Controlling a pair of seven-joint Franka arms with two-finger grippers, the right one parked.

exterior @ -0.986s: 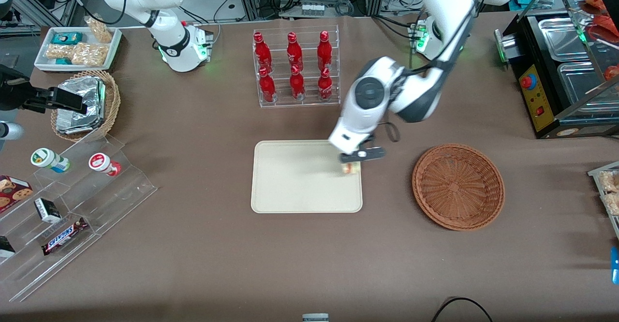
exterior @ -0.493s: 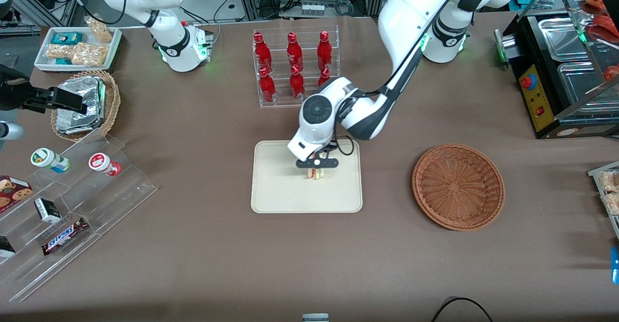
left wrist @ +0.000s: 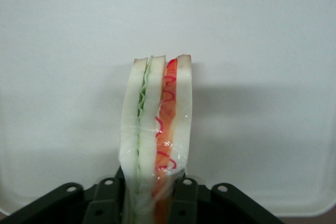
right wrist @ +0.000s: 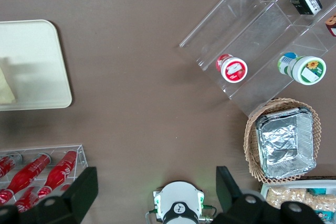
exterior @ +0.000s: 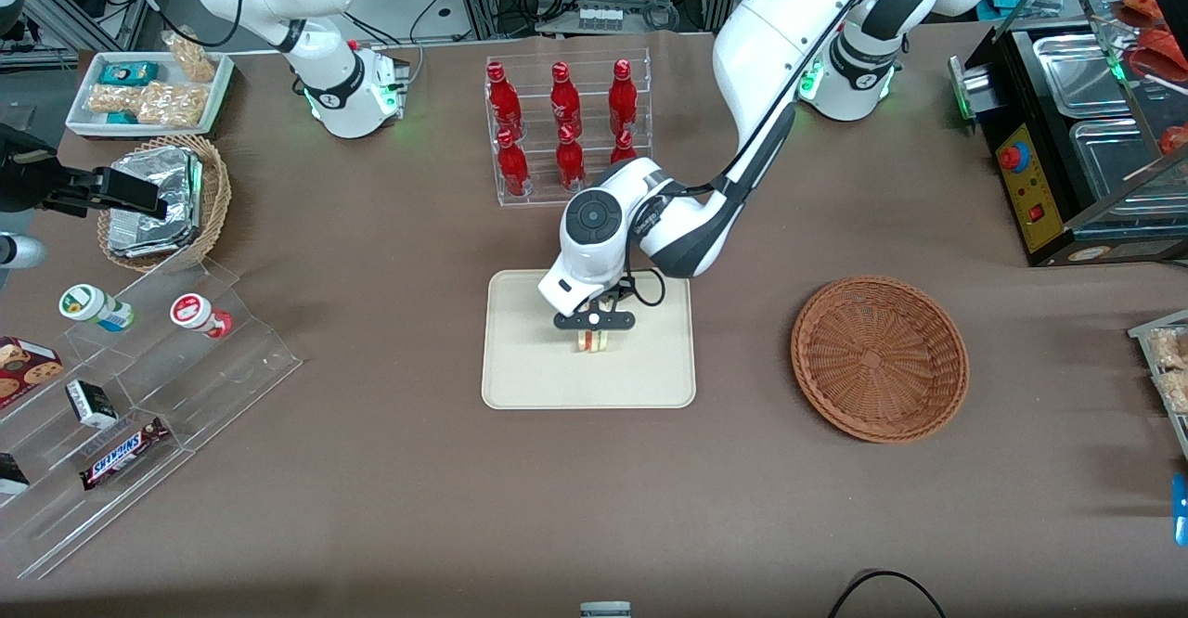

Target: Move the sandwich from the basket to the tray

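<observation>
One sandwich (left wrist: 157, 140) in hand (exterior: 594, 332), over tray (exterior: 520, 367).

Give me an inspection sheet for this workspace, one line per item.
Surface: brown table, much of it bare.
Job's things: sandwich held on edge over the tray; basket holds nothing, toward the working arm's end.
Clutter: red bottles in a clear rack; foil packets in a tan basket; snacks on clear steps; white snack tray.
Grippers: gripper shut on the sandwich, above the tray's middle.
Cables: black cable at the table's near edge.
Surroundings: black warming unit, equipment racks.
</observation>
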